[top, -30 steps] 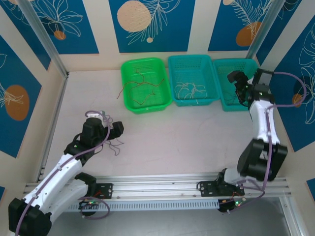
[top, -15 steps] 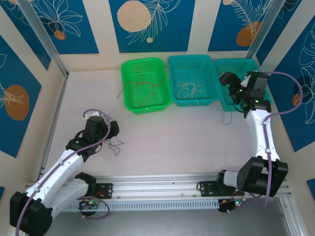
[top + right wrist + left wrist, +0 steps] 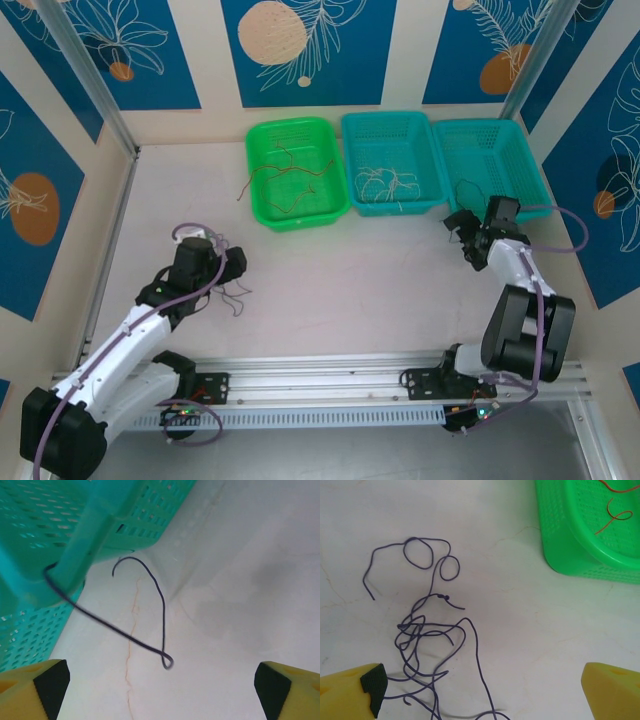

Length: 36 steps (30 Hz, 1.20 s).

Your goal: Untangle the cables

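3 baskets in a row at the far side of the table (image 3: 350, 275): 1 green basket (image 3: 262, 140) on the left, 1 middle teal basket (image 3: 358, 128) and 1 right teal basket (image 3: 530, 160), side walls touching or nearly so. In the green one, several red-orange cables (image 3: 290, 180), too entwined to count, with 1 strand hanging over the left rim. In the middle teal one, 1 loose cluster of whitish cables (image 3: 388, 183). On the bare table well short of the baskets, 1 dark purple tangle (image 3: 233, 293), just beside the left gripper (image 3: 232, 262). Seen from the left wrist: strands of that tangle too knotted to count, 2 small closed loops at its far end, 1 tiny knot below them, 1 free end trailing off to the left, the bulk lying between the 2 yellow fingers (image 3: 355, 687) but touching neither clearly. Left claw spread wide, holding nothing. Near the front corner of the right teal basket, the right gripper (image 3: 463, 230), low over the table. Seen from the right wrist: 1 single dark cable (image 3: 162, 610), 1 end hooked around a teal basket corner, then down across the table to 1 small bend and back up in an arc to a free tip close to the basket wall. Right claw also wide apart, 2 fingers (image 3: 30, 687) at the lower corners, nothing gripped, cable lying ahead of them.
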{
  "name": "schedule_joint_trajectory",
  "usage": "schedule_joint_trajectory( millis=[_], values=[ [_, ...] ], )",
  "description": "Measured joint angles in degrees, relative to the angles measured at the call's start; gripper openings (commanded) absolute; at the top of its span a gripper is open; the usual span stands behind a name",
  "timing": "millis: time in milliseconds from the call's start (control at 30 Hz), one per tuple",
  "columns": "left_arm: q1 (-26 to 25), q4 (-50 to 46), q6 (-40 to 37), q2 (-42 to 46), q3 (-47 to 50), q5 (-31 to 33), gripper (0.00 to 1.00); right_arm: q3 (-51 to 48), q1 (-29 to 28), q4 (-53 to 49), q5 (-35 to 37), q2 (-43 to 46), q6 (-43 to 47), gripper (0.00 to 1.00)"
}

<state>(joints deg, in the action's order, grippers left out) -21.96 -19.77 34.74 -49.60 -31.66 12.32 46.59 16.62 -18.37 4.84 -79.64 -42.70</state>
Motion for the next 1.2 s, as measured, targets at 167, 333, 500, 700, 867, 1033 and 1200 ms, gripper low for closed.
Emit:
schedule_joint_trajectory(
  millis=[167, 333, 500, 700, 867, 1033, 1200],
  values=[
    [0.0, 2.4, -2.14, 1.03, 1.73, -4.7, 1.0, 0.0, -0.28, 6.27, -1.66, -6.29, 2.8, 0.64],
    [0.0, 3.23, -3.58, 4.17, 2.29, -6.32, 1.0, 0.24, -0.44, 9.51, -1.55, -7.58, 4.83, 0.18],
    [0.0, 4.0, -3.82, 4.39, 2.54, -6.54, 1.0, 0.31, -0.52, 10.23, -1.64, -6.6, 5.51, 0.0],
    [0.0, 5.05, -4.2, 3.63, 2.54, -8.57, 1.0, 0.57, -0.74, 7.48, -2.08, 2.6, 3.87, 0.0],
    [0.0, 6.64, -4.96, 3.63, 2.54, -10.19, 1.0, 9.27, -0.33, 4.55, -2.25, 4.72, 1.46, 0.0],
    [0.0, 6.97, -4.92, 3.8, 2.54, -10.93, 1.0, 26.88, 1.14, 3.85, -0.35, -6.73, 1.18, 0.0],
    [0.02, 6.84, -4.92, 5.38, 2.6, -11.26, 1.0, 42.99, 2.93, 1.05, -2.01, -24.15, 1.09, 0.63]
  ],
)
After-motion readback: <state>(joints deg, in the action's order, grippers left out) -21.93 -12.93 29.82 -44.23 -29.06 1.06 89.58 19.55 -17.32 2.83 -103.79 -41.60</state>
